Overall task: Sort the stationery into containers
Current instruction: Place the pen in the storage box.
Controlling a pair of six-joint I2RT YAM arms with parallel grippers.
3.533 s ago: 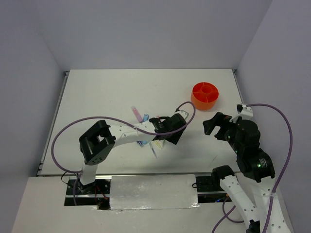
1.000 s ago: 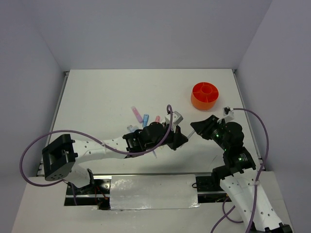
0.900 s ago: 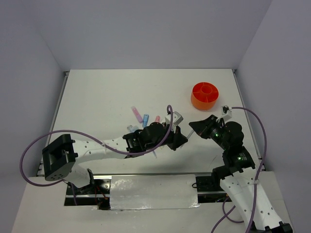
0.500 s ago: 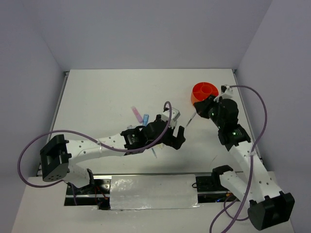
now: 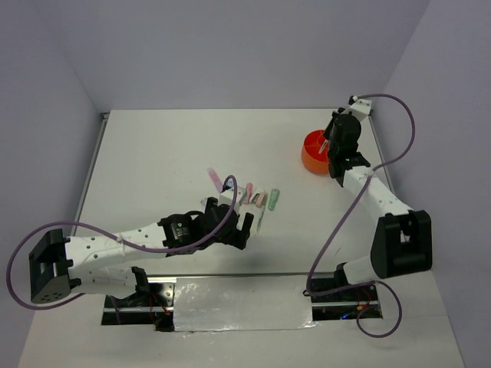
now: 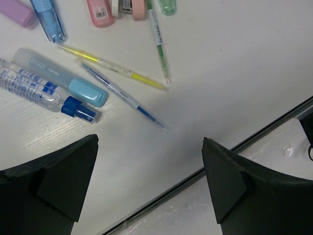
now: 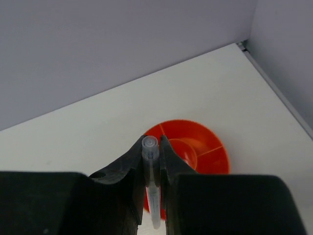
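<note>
In the right gripper (image 7: 151,149) — grey pen (image 7: 153,203).

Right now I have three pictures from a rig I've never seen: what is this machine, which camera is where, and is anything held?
These are two robot arms bolted at the near edge of a white table. The wide picture looks down from above and behind them; the other two come from a camera on each wrist, so the black shapes there are that arm's own fingers. The left fingers stand wide open and empty above loose stationery: a yellow pen, a blue pen, a green pen and a pale blue marker. The right fingers are shut on a thin clear pen, held close to the round orange organiser at the table's far right.
</note>
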